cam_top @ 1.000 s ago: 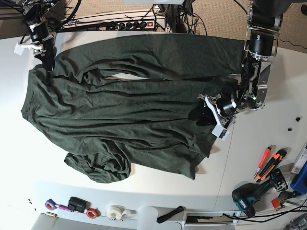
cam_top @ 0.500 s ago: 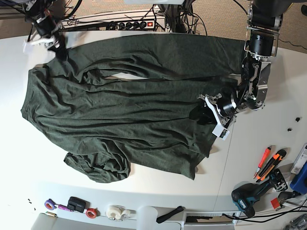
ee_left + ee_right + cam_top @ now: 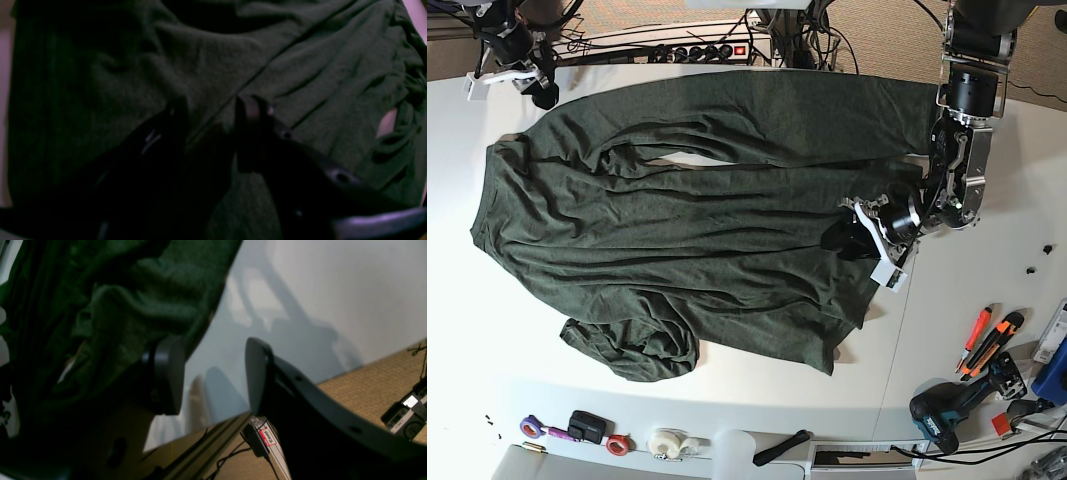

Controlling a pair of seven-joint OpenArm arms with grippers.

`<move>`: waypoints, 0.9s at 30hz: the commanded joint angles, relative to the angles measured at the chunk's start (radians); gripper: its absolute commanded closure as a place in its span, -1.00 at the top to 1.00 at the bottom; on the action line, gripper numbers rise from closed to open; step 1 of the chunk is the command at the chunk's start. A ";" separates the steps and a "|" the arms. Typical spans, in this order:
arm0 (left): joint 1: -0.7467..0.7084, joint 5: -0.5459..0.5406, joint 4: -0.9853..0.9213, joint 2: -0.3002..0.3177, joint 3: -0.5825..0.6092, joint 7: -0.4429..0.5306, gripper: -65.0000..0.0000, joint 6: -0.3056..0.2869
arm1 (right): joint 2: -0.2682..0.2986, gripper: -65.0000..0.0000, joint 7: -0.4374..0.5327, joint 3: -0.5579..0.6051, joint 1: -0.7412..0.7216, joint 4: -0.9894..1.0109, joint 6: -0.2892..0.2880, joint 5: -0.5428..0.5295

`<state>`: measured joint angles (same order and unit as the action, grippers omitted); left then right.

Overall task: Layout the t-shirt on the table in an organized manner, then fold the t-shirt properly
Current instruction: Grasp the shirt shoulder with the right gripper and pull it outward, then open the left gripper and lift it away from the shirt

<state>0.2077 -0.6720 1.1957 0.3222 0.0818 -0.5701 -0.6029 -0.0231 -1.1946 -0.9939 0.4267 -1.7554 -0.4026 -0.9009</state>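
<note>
Currently the t-shirt (image 3: 677,220) lies spread but wrinkled across the table (image 3: 947,330), with one sleeve bunched at its near edge. The left gripper (image 3: 208,110) hovers over the shirt's right side, its fingers (image 3: 248,110) parted with a ridge of cloth below them. The right gripper (image 3: 213,373) sits at the table's far left corner, fingers spread and empty, beside the shirt's edge.
</note>
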 commanded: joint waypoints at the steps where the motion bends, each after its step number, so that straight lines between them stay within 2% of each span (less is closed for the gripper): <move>1: 0.019 -0.021 0.015 0.008 -0.006 0.016 -0.23 -0.007 | 0.004 -0.06 -0.011 0.000 -0.002 -0.002 0.019 0.044; 9: 0.019 -0.021 0.015 0.008 -0.006 0.016 -0.23 -0.007 | 0.005 -0.06 0.000 0.003 -0.067 0.003 0.020 0.080; 17: 0.019 -0.023 0.015 0.008 -0.006 0.016 -0.23 -0.007 | 0.023 -0.06 0.027 0.140 -0.103 0.003 0.058 0.181; 23: 0.019 -0.023 0.015 0.011 -0.006 0.016 -0.23 -0.007 | 0.023 -0.06 0.034 0.216 -0.139 0.003 0.063 0.269; 24: 0.019 -0.024 0.015 0.010 -0.006 0.016 -0.23 -0.007 | 0.023 -0.12 0.037 0.224 -0.139 0.003 0.063 0.278; 25: 0.019 -0.024 0.015 0.010 -0.006 0.016 -0.23 -0.007 | 0.023 -0.27 0.038 0.229 -0.139 0.003 0.062 0.285; 27: 0.019 -0.024 0.015 0.010 -0.006 0.016 -0.23 -0.007 | 0.023 -0.69 0.042 0.229 -0.139 0.003 0.050 0.292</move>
<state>0.2077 -0.6773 1.1957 0.3244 0.0818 -0.5728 -0.6029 -0.0006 -1.1088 -0.7670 0.2825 -1.7527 -0.3580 -0.6327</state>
